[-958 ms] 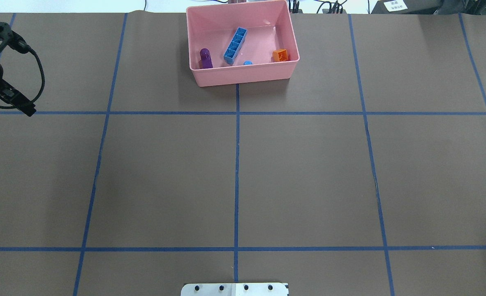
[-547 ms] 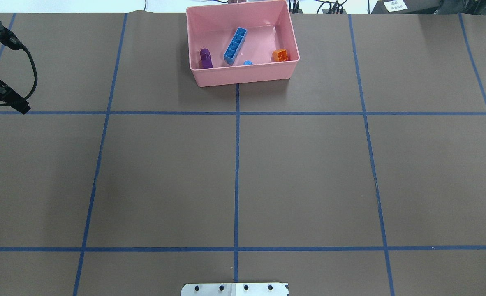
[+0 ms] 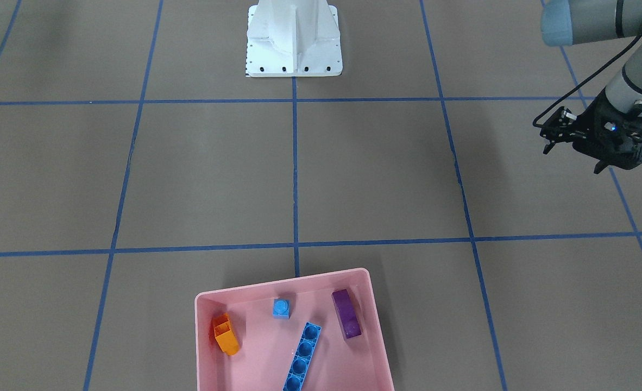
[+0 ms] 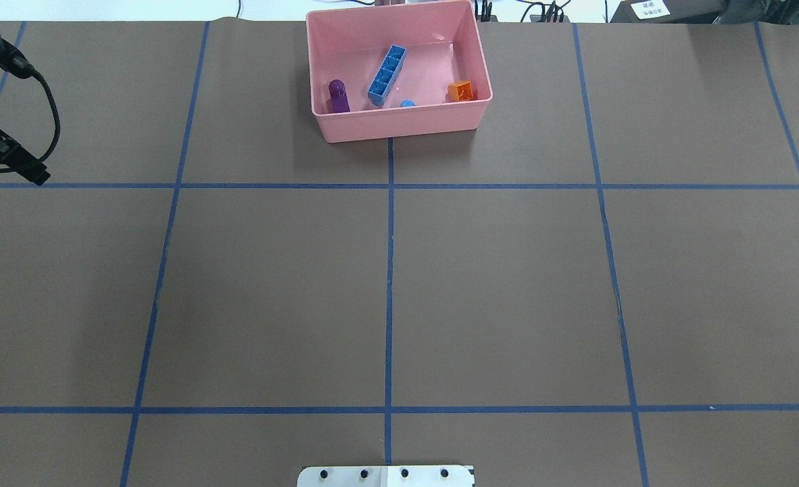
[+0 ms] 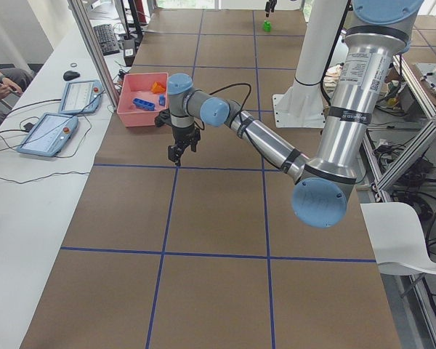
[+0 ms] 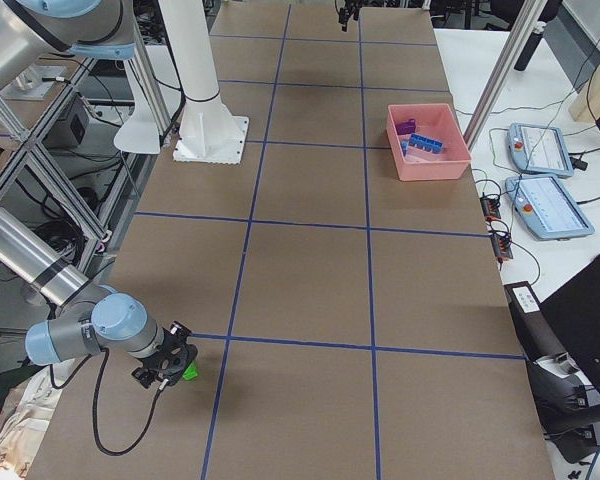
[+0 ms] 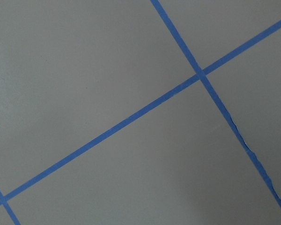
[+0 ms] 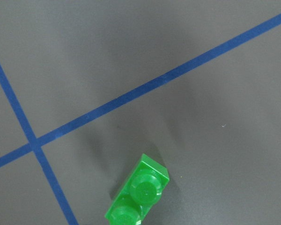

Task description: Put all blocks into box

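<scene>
Near right: small green two-stud plastic brick flat on table, right gripper beside, presumably for pickup; wide open and holding nothing. Left: left gripper hanging well aside, likewise wide open. Far: shallow pink plastic tray holding orange brick, purple brick, small blue brick, long blue brick.

The box is smooth pink plastic, its floor glossy enough to catch pale reflections. The orange brick, purple brick and long blue brick are shiny moulded plastic, as is the green brick (faintly translucent at the studs). The table cover looks like matt brown paper, lined with blue tape. The robot base is white painted metal.
</scene>
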`<state>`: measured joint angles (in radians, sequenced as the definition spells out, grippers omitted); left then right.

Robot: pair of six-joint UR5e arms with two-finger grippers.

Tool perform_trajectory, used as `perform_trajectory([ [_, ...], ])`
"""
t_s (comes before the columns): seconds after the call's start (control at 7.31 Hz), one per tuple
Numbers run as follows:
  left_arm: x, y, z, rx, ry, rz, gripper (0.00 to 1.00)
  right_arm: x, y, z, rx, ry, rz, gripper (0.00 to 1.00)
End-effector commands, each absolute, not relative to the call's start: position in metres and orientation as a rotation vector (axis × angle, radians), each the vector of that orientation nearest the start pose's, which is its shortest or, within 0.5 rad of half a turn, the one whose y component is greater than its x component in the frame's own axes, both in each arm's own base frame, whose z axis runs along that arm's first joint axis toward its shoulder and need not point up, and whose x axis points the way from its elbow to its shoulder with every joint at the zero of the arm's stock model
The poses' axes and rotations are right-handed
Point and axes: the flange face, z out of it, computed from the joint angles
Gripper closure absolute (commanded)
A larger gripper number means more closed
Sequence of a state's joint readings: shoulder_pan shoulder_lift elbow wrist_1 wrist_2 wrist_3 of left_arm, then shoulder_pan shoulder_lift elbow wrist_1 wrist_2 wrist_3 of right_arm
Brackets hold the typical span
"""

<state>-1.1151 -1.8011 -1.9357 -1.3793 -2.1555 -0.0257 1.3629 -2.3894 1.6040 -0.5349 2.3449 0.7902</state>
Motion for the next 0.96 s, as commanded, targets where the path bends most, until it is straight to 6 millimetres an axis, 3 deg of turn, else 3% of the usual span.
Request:
perform_trajectory([
  [0.0,0.17,-0.524,0.39,0.253,0.662,0.532,0.0,0.031,-0.118,0.774,-0.168,-0.812,0.348,0.0],
  [0.27,0.169,-0.523,0.388,0.259,0.664,0.533,0.0,0.017,-0.128,0.803,-0.226,-0.787,0.263,0.01],
  [0.82,0.17,-0.524,0.386,0.262,0.666,0.534,0.0,0.009,-0.134,0.802,-0.238,-0.785,0.236,0.06],
])
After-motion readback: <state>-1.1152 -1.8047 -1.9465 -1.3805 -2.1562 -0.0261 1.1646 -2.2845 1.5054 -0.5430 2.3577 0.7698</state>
